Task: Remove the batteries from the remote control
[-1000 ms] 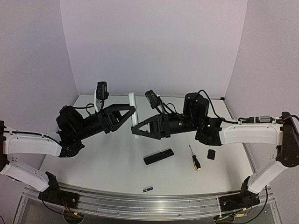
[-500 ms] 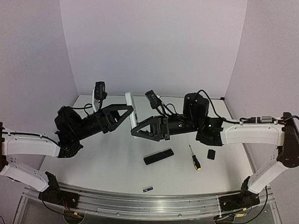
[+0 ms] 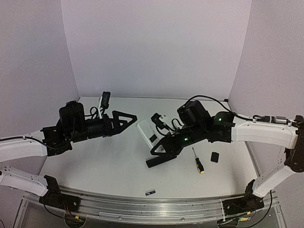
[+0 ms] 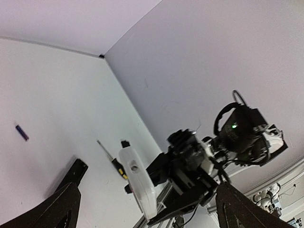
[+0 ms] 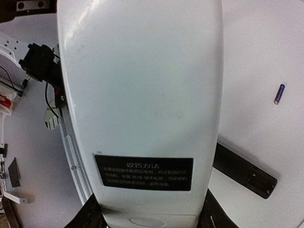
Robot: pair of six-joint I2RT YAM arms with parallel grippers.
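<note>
My right gripper (image 3: 156, 145) is shut on one end of a white remote control (image 3: 144, 131), held tilted above the table's middle. Its back with a black label (image 5: 142, 172) fills the right wrist view, and my fingers (image 5: 90, 216) press on both of its sides. One battery (image 3: 150, 192), a slim dark cell, lies loose near the front edge; another battery (image 5: 279, 94) shows beside the white remote control (image 5: 142, 85). My left gripper (image 3: 130, 120) stands open and empty, apart to the left of the remote. No cell shows in the remote.
A black remote (image 3: 161, 160) lies on the table, partly under my right gripper. A screwdriver (image 3: 198, 160) with a yellow-and-black handle and a small black cover (image 3: 215, 156) lie to its right. Walls close the back and both sides.
My left gripper opened, let go of the white remote and drew back to the left. My right arm carried the remote down and toward the front, over the black remote.
</note>
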